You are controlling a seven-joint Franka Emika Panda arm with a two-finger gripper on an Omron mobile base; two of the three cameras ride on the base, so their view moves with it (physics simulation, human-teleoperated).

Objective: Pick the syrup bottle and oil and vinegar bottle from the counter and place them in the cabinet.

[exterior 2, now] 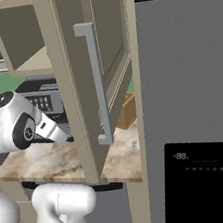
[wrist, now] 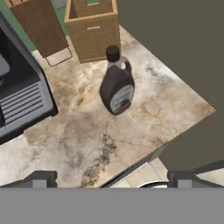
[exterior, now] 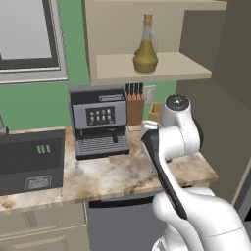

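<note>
The syrup bottle (wrist: 117, 83), dark brown with a black cap and pale label, stands upright on the marbled counter (wrist: 144, 118) near its right end. My gripper (wrist: 111, 181) hovers above and in front of it, open, with nothing between the two fingertips (wrist: 40, 179). The oil and vinegar bottle (exterior: 145, 49), an olive-yellow cruet with a long neck, stands on the shelf of the open cabinet (exterior: 171, 66) above the counter (exterior: 112, 176). My arm (exterior: 171, 139) bends over the counter's right end.
A coffee machine (exterior: 98, 120) and a knife block (exterior: 135, 105) stand at the back of the counter. A wicker box (wrist: 92, 28) sits just behind the syrup bottle. The cabinet door (exterior 2: 79, 88) hangs open beside the tall grey fridge (exterior 2: 192, 96). A dark sink (exterior: 29, 162) sits at left.
</note>
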